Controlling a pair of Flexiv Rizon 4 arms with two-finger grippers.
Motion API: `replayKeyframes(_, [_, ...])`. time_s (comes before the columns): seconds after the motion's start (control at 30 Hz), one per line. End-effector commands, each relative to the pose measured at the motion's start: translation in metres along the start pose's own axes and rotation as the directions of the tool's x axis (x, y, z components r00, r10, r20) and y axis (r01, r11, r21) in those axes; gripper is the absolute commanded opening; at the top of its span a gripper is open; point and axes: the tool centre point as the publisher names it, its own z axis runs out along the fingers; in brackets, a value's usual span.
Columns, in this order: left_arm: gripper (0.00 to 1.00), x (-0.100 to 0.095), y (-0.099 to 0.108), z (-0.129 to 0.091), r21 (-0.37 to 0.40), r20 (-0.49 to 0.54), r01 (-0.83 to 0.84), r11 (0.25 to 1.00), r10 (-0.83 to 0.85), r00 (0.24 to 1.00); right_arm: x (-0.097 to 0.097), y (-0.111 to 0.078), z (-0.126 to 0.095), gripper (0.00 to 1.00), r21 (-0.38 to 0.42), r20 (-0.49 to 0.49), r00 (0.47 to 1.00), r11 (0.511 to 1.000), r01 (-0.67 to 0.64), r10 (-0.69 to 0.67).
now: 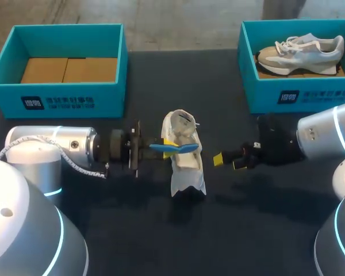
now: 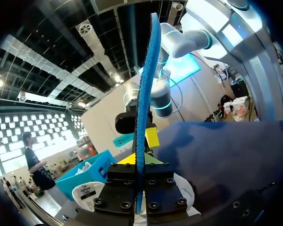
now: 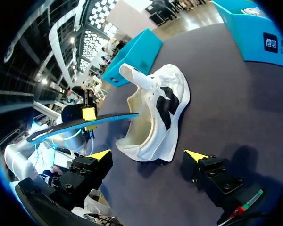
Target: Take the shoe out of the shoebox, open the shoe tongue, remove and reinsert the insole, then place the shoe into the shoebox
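A white shoe (image 1: pixel 184 156) sits mid-table with its opening turned up; it lies just ahead of the open fingers in the right wrist view (image 3: pixel 158 110). My left gripper (image 1: pixel 164 145) is shut on a thin blue insole (image 1: pixel 177 148), holding it level over the shoe's opening. The left wrist view shows the insole (image 2: pixel 144 89) edge-on, clamped in the gripper (image 2: pixel 140 160). My right gripper (image 1: pixel 230 160) stands open just right of the shoe, nothing between its fingers (image 3: pixel 148 155). From the left the insole (image 3: pixel 96 121) reaches over the shoe.
A teal shoebox (image 1: pixel 57 92) with cardboard in its bottom stands at the back left. A second teal shoebox (image 1: pixel 299 95) at the back right holds a grey-and-white sneaker (image 1: pixel 302 53). The dark tabletop (image 1: pixel 218 230) is bare in front of the shoe.
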Motion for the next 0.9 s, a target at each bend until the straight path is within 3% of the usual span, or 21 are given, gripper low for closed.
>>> replayKeyframes(0.03, [0.00, 0.001, -0.008, -0.002, -0.008, 0.010, -0.009, 1.000, 0.009, 1.000, 0.000, -0.002, -0.001, 1.00, -0.003, -0.001, 1.000, 1.000, 0.000, 0.000])
replayKeyframes(0.57, [0.00, 0.004, -0.006, -0.004, -0.032, 0.012, -0.023, 0.999, 0.024, 1.000, -0.002, -0.002, -0.007, 1.00, -0.019, -0.013, 0.999, 0.999, 0.045, -0.045])
replayKeyframes(0.9, [0.00, 0.006, 0.005, -0.001, -0.043, 0.001, -0.003, 0.999, 0.003, 1.000, -0.009, -0.006, -0.010, 1.00, 0.017, -0.023, 0.997, 0.997, 0.077, -0.077])
